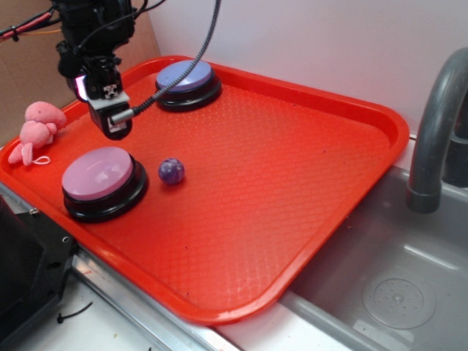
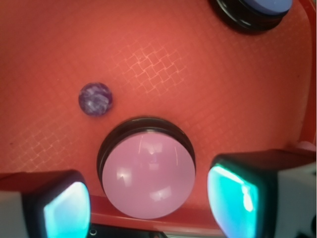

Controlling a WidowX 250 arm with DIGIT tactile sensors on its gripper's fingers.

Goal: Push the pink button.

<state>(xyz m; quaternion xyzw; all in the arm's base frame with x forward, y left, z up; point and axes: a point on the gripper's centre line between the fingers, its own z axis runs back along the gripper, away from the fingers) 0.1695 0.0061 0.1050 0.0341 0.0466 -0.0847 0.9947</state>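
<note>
Tray point(image 1: 292, 190): red textured plastic, resting on the bench beside a grey sink point(image 1: 395, 285); it carries both buttons and the ball.
Pink button point(image 1: 98, 174): domed light-pink top on a black round base, at the near-left corner of the tray, close to its near rim. In the wrist view the same button point(image 2: 148, 174) lies low in the picture, between the two fingers.
Ball point(image 1: 171, 171): small, mottled purple, just beside the pink button on its right, apart from it; also seen in the wrist view point(image 2: 95, 99) beyond the button.
Pincer point(image 1: 115, 130): black, hanging from the arm above the left part of the tray, raised clear of the surface. Its fingers point(image 2: 233, 196) stand well apart with teal-lit pads and nothing between them.
Button relative to pincer: the pink button sits below the pincer and slightly nearer than it, not touched; the wrist view shows the dome spanning most of the gap between the fingers.
Plush toy point(image 1: 36, 130): small, pink, lying on the left rim of the tray, left of the pincer.
Lavender-blue button point(image 1: 186, 79): on a black base at the far-left part of the tray, beyond the pincer and well apart from the pink button.
Faucet point(image 1: 439, 124): grey, curved, at the far right above the sink.
</note>
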